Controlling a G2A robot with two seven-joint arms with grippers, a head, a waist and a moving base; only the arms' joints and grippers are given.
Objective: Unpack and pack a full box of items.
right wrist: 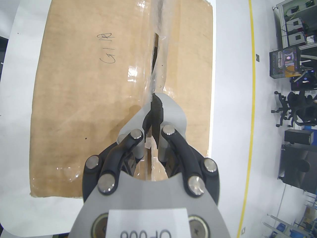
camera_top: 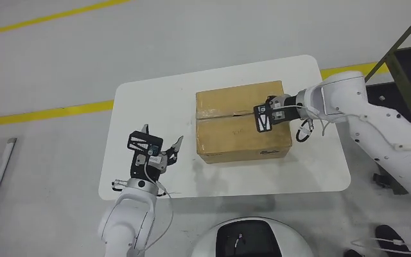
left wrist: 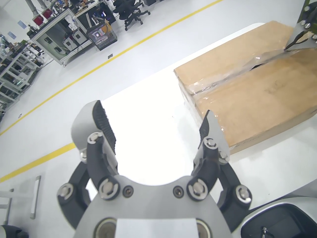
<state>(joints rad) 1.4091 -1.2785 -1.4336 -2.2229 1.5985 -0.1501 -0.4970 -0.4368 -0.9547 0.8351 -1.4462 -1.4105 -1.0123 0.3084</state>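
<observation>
A closed cardboard box [camera_top: 241,122] [left wrist: 247,87] [right wrist: 86,75] lies on the white table [camera_top: 148,109], its two top flaps sealed with clear tape [right wrist: 158,13] along the middle seam. The tape is split open in a dark slit [right wrist: 156,50] partway along. My right gripper [camera_top: 263,119] [right wrist: 154,97] is shut, its tips pressed onto the seam near the box's right end, just right of the slit. It also appears far off in the left wrist view as the right gripper [left wrist: 287,48]. My left gripper [camera_top: 160,142] [left wrist: 153,117] hangs open above bare table, left of the box, with nothing between its fingers.
Handwritten marks [right wrist: 106,49] sit on one flap. Bare tabletop surrounds the box, widest on the left. Yellow floor lines [camera_top: 58,110] run behind the table. Desks and office chairs [left wrist: 128,6] stand far off in the room.
</observation>
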